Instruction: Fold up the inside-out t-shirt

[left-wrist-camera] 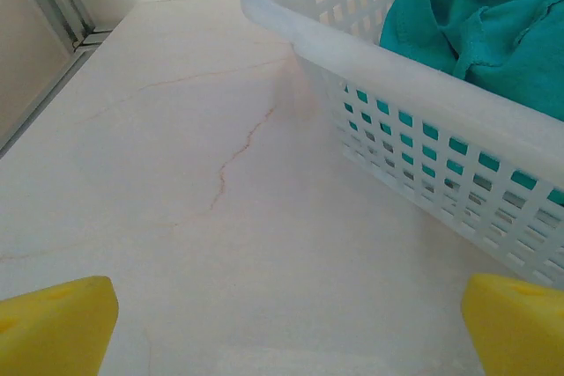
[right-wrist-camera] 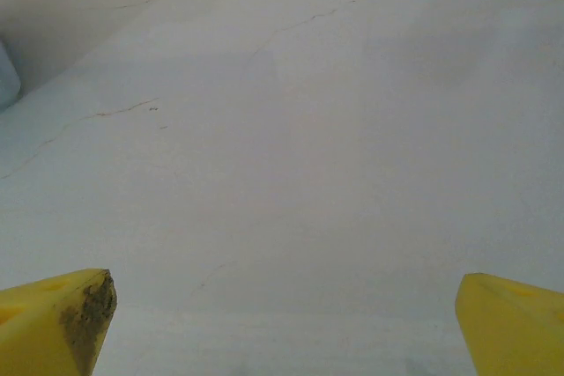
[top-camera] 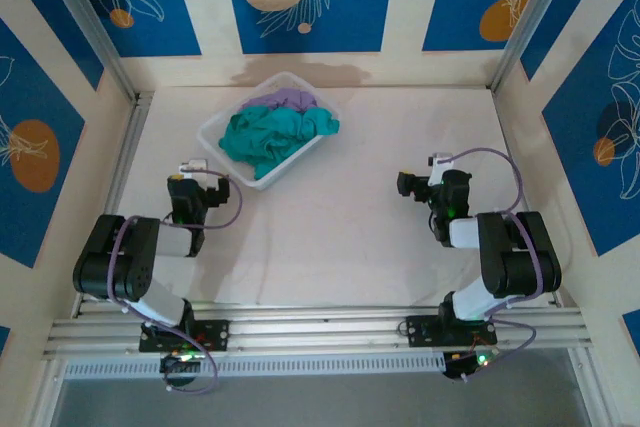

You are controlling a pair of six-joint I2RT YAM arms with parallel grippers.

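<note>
A white plastic basket [top-camera: 216, 128] with rounded corners stands on the pale, marble-like table [top-camera: 350, 247], at about 11 o'clock from the table's middle. Two garments lie crumpled in it. The teal-green cotton t-shirt [top-camera: 272, 139] takes up most of the room and is heaped above the rim, bunched in soft folds. No print is readable on it. A lavender-purple garment [top-camera: 291, 100] is tucked at the shirt's 12 o'clock, against the far wall of the basket.

Seen from above, the left gripper [top-camera: 200, 190] sits near the basket's 7 o'clock corner. The right gripper [top-camera: 412, 185] is well apart from the basket, at about its 4 o'clock. Neither touches cloth.

The left wrist camera gives the detail that the overhead view smooths over. The basket's wall [left-wrist-camera: 414, 143] is a lattice of small square holes under a thick, glossy rim, and teal fabric [left-wrist-camera: 493, 24] shows through the holes. Thin reddish-brown veins run across the tabletop [left-wrist-camera: 176, 173]. The left gripper's [left-wrist-camera: 286, 328] yellow wedge-shaped fingers [left-wrist-camera: 57, 323] stand wide apart with nothing between them.

The right wrist camera looks over bare veined table [right-wrist-camera: 291, 129]. The right gripper's [right-wrist-camera: 282, 323] yellow fingers [right-wrist-camera: 511, 323] are likewise spread, holding nothing. The tip at 8 o'clock carries a dark, gritty smudge [right-wrist-camera: 88, 314].
</note>
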